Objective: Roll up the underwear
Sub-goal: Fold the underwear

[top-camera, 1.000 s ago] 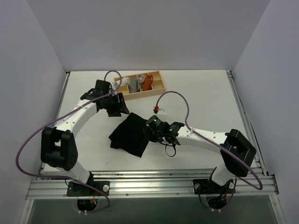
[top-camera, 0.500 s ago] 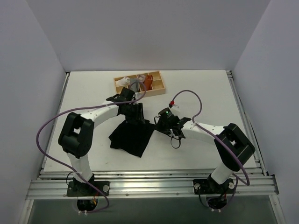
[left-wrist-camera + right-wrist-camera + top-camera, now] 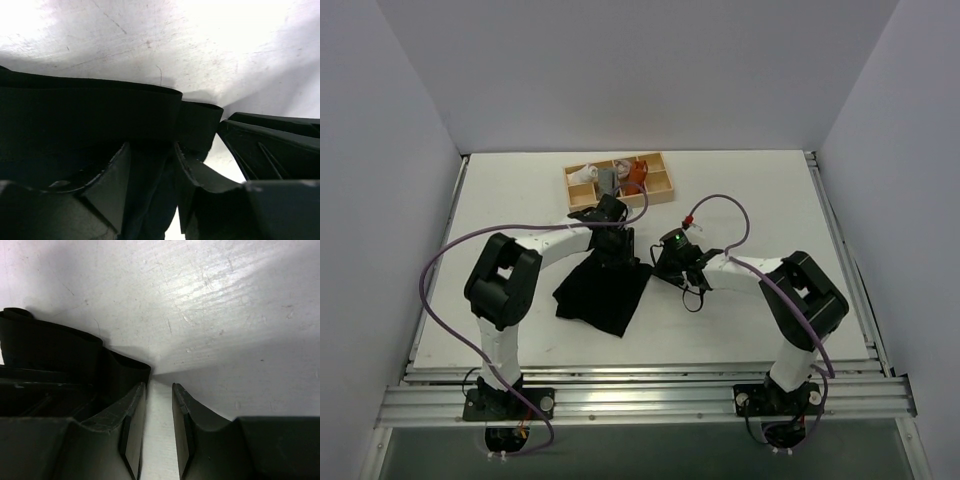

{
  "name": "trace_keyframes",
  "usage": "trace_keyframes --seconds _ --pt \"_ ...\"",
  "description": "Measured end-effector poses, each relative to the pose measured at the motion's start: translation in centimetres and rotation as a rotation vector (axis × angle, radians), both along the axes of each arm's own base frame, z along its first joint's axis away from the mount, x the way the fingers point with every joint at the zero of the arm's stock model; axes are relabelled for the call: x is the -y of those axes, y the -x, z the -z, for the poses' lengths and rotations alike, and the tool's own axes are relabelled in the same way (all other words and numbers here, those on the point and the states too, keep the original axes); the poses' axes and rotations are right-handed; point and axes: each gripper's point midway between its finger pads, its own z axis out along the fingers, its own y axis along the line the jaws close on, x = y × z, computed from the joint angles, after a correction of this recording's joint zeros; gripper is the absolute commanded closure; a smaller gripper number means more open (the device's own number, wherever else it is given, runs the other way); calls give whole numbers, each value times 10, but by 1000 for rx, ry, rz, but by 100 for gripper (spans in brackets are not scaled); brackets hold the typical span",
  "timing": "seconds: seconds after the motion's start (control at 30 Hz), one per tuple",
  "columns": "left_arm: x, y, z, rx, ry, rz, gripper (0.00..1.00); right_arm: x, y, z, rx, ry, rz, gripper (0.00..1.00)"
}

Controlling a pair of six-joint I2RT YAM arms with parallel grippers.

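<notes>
The black underwear lies flat on the white table, one corner pointing away from the arms. My left gripper is down on that far corner. In the left wrist view the waistband runs across and black cloth fills the gap of the left gripper, whose fingers still stand apart. My right gripper sits just right of the same corner. In the right wrist view the right gripper has a narrow gap with bare table in it, and the underwear's edge touches the outside of its left finger.
A small wooden tray stands behind the grippers, holding a white roll, a grey roll and an orange-brown roll. Purple cables loop over both arms. White walls close in the table on three sides.
My left arm swung from beside the tray onto the underwear's far corner. The right gripper slid away from the bases to that corner. Both pairs of jaws have narrowed.
</notes>
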Motion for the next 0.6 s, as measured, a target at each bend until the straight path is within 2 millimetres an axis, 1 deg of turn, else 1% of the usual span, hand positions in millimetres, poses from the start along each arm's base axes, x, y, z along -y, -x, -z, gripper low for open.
trace_keyframes --seconds 0.07,0.1,0.13,0.2,0.23,0.27,0.37,0.47,0.53,0.6 --pt "1 2 6 -9 -13 1 58 -1 -3 1 2 -6 1 76" --pt "1 3 9 -13 -18 0 62 -3 -4 0 5 -11 0 76" --pt "2 3 10 -15 -21 -1 76 -4 -5 0 7 -13 -1 77" --pt "2 3 10 -14 -23 -9 87 -6 -7 0 9 -19 -3 78" --pt "3 3 10 -11 -23 -10 96 -7 -8 0 11 -22 -4 79" --pt "3 2 10 -10 -24 -12 98 -7 -8 0 11 -23 -5 80" --pt "2 1 9 -4 -31 -14 98 -7 -8 0 11 -23 -5 81" --pt "0 0 5 9 -39 -17 98 -7 -8 0 10 -22 -4 81" --pt "-1 -1 -4 27 -35 -19 98 -6 -7 0 9 -22 -3 80" --pt "-1 -2 -18 55 -23 -20 98 -4 -5 -3 11 -24 -2 76"
